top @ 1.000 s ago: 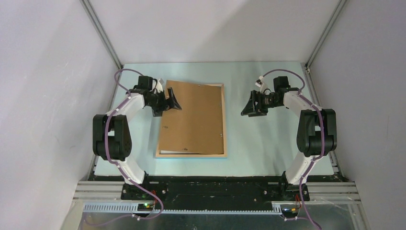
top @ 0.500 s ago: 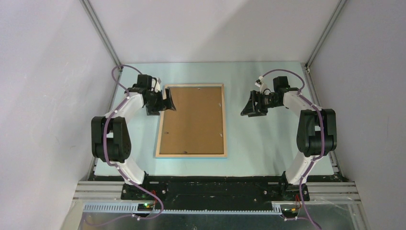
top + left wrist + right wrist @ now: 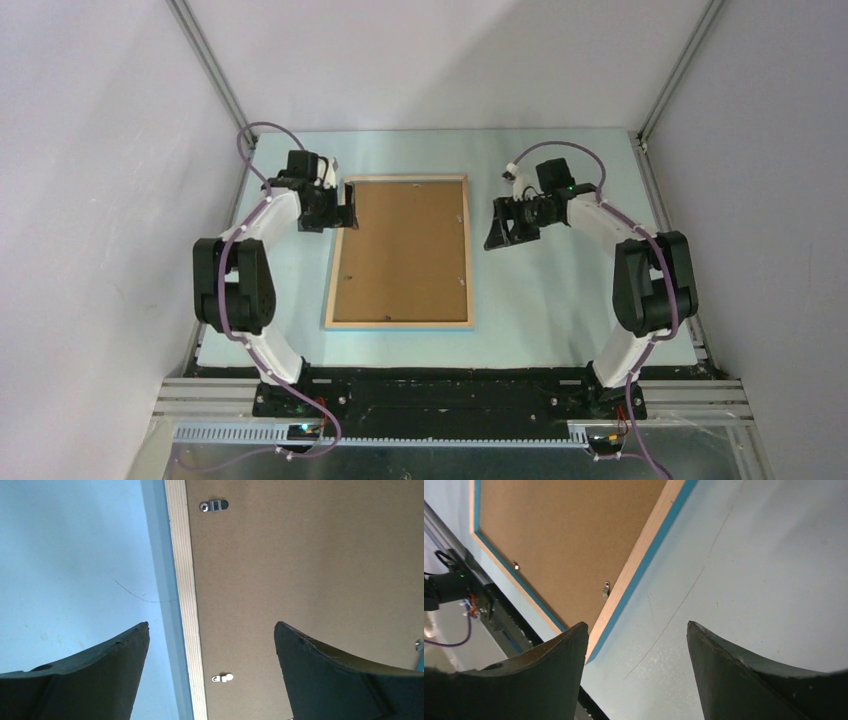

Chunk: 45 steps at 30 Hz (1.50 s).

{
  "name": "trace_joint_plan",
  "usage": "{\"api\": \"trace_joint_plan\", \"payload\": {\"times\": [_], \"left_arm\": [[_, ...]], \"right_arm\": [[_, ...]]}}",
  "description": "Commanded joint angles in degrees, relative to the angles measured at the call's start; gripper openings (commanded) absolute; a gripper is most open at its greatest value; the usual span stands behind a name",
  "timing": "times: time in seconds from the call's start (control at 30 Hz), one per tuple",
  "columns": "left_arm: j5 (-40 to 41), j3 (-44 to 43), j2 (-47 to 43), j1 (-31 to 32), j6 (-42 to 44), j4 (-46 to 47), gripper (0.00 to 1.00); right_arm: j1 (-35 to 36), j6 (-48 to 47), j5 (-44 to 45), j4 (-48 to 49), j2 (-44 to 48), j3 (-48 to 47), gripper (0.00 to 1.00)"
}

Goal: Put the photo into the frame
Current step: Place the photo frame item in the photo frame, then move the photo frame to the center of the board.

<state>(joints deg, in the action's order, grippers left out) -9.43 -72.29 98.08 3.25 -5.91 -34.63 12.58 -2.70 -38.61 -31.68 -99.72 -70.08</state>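
Observation:
The frame [image 3: 400, 324] lies face down in the middle of the table, pale wood rim up, with a blue edge showing at its side. A plain brown backing board [image 3: 405, 250] sits flat inside it. The photo is hidden. My left gripper [image 3: 343, 215] hovers open over the frame's upper left rim [image 3: 185, 580], one finger over the table and one over the board [image 3: 300, 555], with nothing between them [image 3: 211, 625]. My right gripper [image 3: 496, 230] is open and empty [image 3: 636, 625] just right of the frame's right rim [image 3: 644, 555].
Small metal tabs [image 3: 213, 505] line the board's edge, two of them [image 3: 606, 590] on the right side. The pale blue table [image 3: 560, 290] is walled in on three sides. A black base rail [image 3: 440, 385] runs along the near edge.
The backing board, tilted a second ago, now lies flat in the frame. My left gripper has drawn back to the left rim. My right gripper has shifted left toward the frame.

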Motion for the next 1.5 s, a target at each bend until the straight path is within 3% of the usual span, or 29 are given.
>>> {"api": "trace_joint_plan", "payload": {"times": [0.0,0.5,0.83,1.17,1.47], "left_arm": [[1.29,-2.63,2.43,-0.07,4.28,0.22,0.97],[-6.76,-5.38,9.23,-2.87,3.47,-1.55,0.8],[-11.91,-4.7,12.08,-5.23,2.18,-1.73,0.56],[-18.41,-2.06,12.29,-5.43,3.3,-1.9,0.36],[-26.84,0.06,12.25,-3.92,8.15,-3.42,0.31]], "right_arm": [[3.0,-1.41,5.73,1.15,-0.67,-2.76,0.76],[8.57,4.79,7.83,2.65,-14.44,-13.28,0.65],[9.49,6.9,6.43,2.45,-20.95,-17.22,0.56],[10.21,7.22,7.57,2.16,-23.32,-18.0,0.31],[7.01,4.25,7.24,-0.2,-19.63,-13.63,0.14]]}}
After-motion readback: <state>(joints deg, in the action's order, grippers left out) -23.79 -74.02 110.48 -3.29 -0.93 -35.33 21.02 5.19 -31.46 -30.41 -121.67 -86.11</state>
